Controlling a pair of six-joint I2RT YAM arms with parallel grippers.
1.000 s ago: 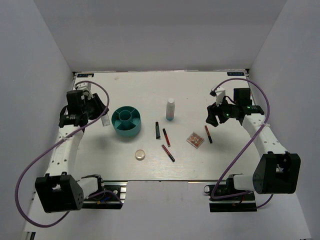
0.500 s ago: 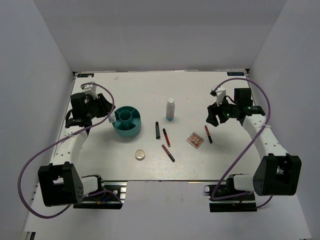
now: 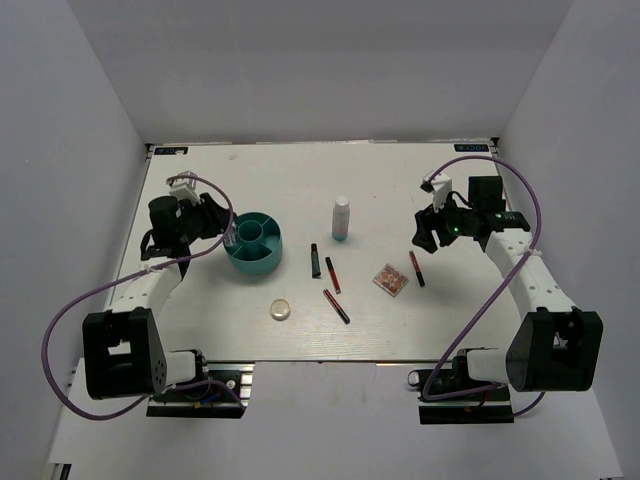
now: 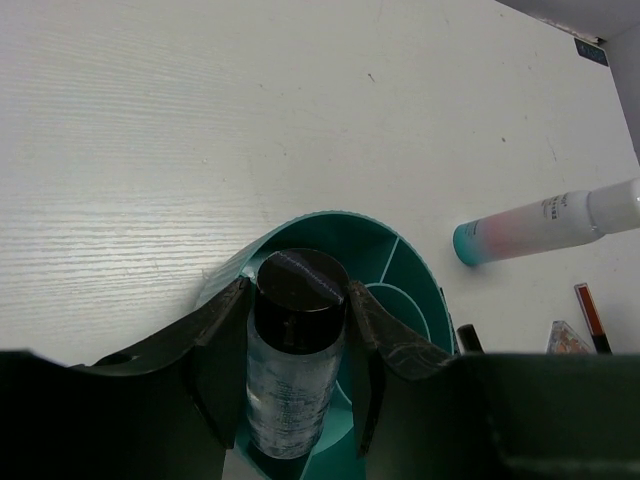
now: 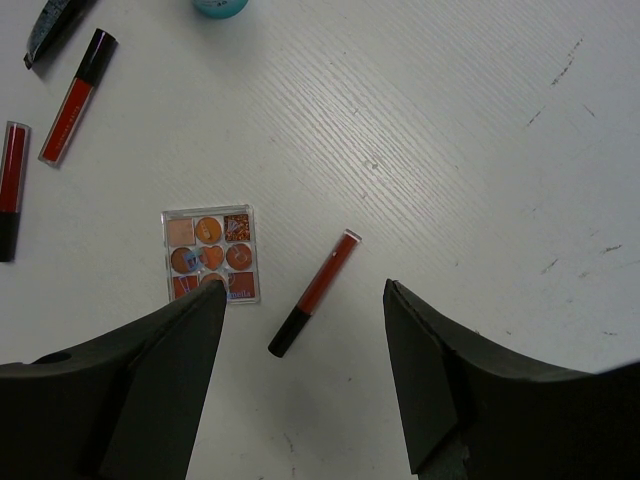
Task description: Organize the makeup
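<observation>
Left end effector [image 4: 298, 302] is pinching clear vial [image 4: 290, 375], print unreadable, over teal tub [image 4: 405, 268]. Right end effector [image 5: 305, 293] is hanging spread near square palette [image 5: 210, 255], label illegible.

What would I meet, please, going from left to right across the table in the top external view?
Teal tub → round compact → black tube → white-and-blue bottle → square palette → red-black stick.

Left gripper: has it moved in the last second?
Yes. The left gripper, holding the clear vial, moved right, reaching the teal tub's left rim.
</observation>
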